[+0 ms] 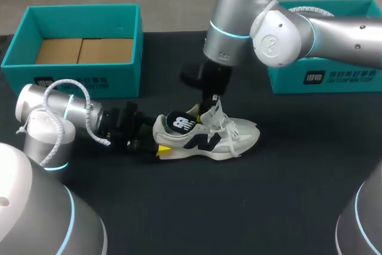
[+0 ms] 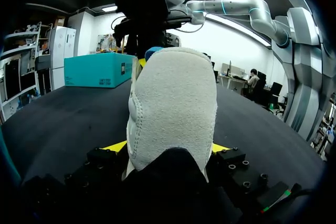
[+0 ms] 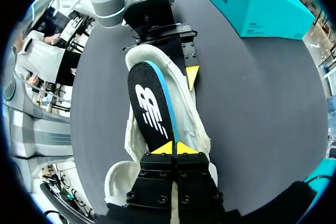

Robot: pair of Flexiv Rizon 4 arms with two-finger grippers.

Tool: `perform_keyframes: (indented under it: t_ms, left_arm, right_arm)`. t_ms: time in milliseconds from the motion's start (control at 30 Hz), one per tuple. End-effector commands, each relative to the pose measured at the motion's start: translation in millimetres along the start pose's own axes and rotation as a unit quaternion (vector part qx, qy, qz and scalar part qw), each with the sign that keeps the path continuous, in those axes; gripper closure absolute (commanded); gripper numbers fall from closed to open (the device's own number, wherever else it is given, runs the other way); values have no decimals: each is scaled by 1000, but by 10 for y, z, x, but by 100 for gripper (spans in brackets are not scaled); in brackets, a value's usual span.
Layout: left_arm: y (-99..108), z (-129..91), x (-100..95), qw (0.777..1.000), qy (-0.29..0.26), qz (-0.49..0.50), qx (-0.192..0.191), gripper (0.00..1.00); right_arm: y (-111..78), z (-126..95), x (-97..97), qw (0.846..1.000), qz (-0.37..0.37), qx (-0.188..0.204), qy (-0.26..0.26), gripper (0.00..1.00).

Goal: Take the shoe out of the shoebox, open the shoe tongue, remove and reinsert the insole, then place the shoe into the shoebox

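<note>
My left gripper (image 2: 168, 149) is clamped on the heel of the shoe (image 1: 206, 135), which stands on the table straight ahead of it. My right gripper (image 3: 178, 149), above the shoe's opening, pinches the insole (image 3: 149, 108), which stretches ahead toward the heel.

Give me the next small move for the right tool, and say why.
Probably draw the insole up and back, out of the shoe. The right tool is shut on its middle, its heel end sits raised above the collar, and the left tool clamps the heel, so the shoe should stay put. I cannot tell removal from reinsertion.
</note>
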State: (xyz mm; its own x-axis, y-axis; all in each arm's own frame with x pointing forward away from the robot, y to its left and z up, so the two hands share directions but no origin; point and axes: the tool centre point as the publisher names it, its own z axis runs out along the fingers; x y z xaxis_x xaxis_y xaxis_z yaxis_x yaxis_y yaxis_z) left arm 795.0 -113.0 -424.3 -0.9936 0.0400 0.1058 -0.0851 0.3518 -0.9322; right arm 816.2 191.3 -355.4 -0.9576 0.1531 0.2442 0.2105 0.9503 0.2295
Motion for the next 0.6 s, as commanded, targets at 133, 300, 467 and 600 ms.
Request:
perform_keyframes:
  t_ms: [133,300,467,600]
  left_arm:
    - [42,15,-13,1000,0,0,-1,100]
    - [42,15,-13,1000,0,0,-1,100]
    - [42,15,-13,1000,0,0,-1,100]
    - [42,15,-13,1000,0,0,-1,100]
  right_arm:
    - [162,-62,79,999,-30,-35,6,100]
    - [310,-64,130,997,-51,-46,21,100]
    - [429,-80,161,996,-63,-60,34,100]
    - [480,-72,153,994,-66,-68,49,100]
